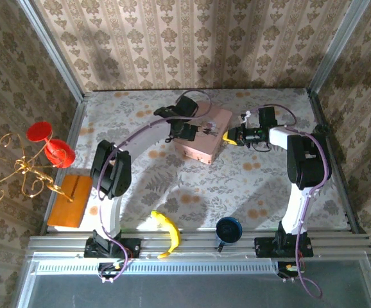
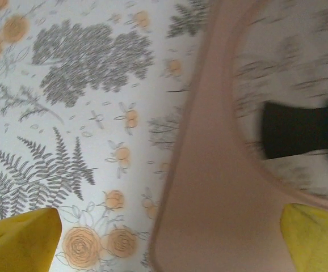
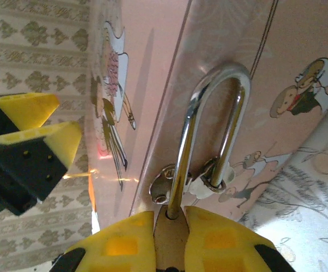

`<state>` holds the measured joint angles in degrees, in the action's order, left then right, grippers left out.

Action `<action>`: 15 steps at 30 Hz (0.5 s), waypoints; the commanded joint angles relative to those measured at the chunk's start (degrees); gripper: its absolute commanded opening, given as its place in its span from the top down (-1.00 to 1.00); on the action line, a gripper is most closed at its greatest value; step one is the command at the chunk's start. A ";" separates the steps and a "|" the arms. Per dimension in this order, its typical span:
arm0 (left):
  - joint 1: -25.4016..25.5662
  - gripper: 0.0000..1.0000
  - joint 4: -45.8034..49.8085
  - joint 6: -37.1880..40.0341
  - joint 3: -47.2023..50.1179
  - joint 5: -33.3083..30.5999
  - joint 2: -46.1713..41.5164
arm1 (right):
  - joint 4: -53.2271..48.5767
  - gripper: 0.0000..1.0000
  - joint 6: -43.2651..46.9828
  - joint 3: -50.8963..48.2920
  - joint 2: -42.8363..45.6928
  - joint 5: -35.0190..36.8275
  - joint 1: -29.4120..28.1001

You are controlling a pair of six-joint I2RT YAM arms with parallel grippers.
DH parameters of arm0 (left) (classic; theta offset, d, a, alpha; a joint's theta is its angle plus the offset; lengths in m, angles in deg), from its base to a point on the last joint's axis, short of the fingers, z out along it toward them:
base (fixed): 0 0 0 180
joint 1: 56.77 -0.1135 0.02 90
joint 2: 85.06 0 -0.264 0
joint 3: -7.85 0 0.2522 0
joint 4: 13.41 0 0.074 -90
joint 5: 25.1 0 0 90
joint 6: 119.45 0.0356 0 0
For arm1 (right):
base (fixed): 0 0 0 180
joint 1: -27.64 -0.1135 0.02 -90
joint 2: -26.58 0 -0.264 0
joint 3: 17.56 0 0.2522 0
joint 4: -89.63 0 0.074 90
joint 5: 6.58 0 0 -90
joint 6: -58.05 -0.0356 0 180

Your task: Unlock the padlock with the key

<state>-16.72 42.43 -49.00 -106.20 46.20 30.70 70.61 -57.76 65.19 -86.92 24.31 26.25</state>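
The brass padlock point(image 3: 185, 141) hangs by its steel shackle through the hasp point(image 3: 206, 180) on the side of the pink picture-lidded box point(image 1: 201, 138). My right gripper point(image 3: 171, 220) is shut on the padlock's brass body, at the box's right side point(image 1: 230, 136). Over the box's lid hovers my left gripper point(image 1: 187, 125), open wide with nothing between its yellow fingertips point(image 2: 22, 241). The box's rounded edge point(image 2: 209, 187) lies under it. In the right wrist view the left gripper point(image 3: 36, 126) sits beyond the lid. The key is out of view.
A yellow banana point(image 1: 166, 232) and a dark blue cup point(image 1: 228, 230) lie near the front edge. At the left stand an orange wooden block point(image 1: 70, 200) and a gold wire stand point(image 1: 18, 170) with red glasses point(image 1: 51, 144). Patterned walls close in the table.
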 commanded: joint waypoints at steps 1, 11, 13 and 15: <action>3.30 -1.00 2.12 3.00 -3.00 -1.60 -1.22 | -1.89 0.94 4.40 1.16 4.32 -8.65 -0.20; 6.09 -1.00 5.05 2.54 -5.24 -2.81 7.19 | -10.70 0.84 4.98 2.03 1.93 -2.86 1.89; 5.83 -1.00 4.38 2.33 -4.20 -2.75 7.17 | -15.73 0.76 7.39 2.87 1.76 1.96 2.09; 5.36 -1.00 4.15 2.24 -3.53 -2.57 7.32 | -17.59 0.68 7.86 2.75 1.69 5.02 2.27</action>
<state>-10.01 43.77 -47.30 -111.91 45.59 36.69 59.62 -53.36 65.83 -86.68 26.93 27.80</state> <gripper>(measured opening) 0.998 0.154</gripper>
